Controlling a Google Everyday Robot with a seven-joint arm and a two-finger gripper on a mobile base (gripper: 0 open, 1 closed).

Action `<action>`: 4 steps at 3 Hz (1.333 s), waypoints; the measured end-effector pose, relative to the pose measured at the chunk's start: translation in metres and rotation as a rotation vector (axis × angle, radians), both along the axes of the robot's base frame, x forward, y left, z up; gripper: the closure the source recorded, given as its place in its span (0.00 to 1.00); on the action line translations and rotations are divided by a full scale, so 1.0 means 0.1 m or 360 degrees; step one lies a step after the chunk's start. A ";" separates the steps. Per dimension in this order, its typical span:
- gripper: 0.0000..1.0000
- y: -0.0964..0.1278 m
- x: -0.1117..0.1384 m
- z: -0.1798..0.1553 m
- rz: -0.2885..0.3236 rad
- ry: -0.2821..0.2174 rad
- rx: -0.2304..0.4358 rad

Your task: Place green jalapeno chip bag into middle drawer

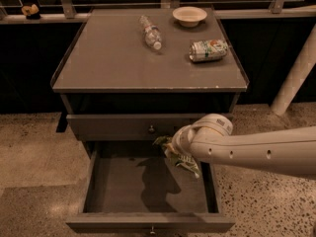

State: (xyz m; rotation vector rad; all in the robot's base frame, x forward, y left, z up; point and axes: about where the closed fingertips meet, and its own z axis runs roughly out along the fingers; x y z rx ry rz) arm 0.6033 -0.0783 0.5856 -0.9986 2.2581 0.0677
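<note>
Nearest to us, the middle drawer [118,194] stands pulled out from the cabinet. Its front panel runs along the bottom of the view, with a small round knob [152,228] at the centre. The drawer's flat grey-brown floor is bare, and a dark shadow [157,184] lies across the middle of it.

From the right edge, the robot's white arm [256,151] reaches in over the drawer's right wall. At its end we see the gripper [174,151] above the back right part of the drawer, just below the panel of the drawer above. It is clenched on the green jalapeno chip bag [181,160]. The bag is crumpled and hangs from the gripper clear of the drawer floor, with its lower corner pointing down to the right. So the bag is inside the drawer's outline but not resting in it.

Behind the gripper, the upper drawer [108,127] is closed, and we see only its front panel and a knob [151,129].

Above that is the cabinet top [108,68], a flat grey surface with a low raised edge. A clear plastic bottle [150,32] lies on its side toward the back, near the middle. A silver-green drink can [209,50] lies on its side to the right of the bottle, well apart from it. A pale shallow bowl [189,16] sits at the back edge, between the two and behind them.

The speckled floor [34,152] spreads out on both sides of the cabinet. A white post [296,73] leans at the far right, and a small yellowish object [30,10] that we cannot identify rests on the ledge at the far left.
</note>
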 end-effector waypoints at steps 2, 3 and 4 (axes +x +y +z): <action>1.00 0.43 -0.15 -0.22 0.0129 0.0024 0.0029; 1.00 0.44 -0.15 -0.21 0.0134 0.0022 0.0028; 1.00 0.44 -0.30 -0.37 0.0129 0.0084 0.0042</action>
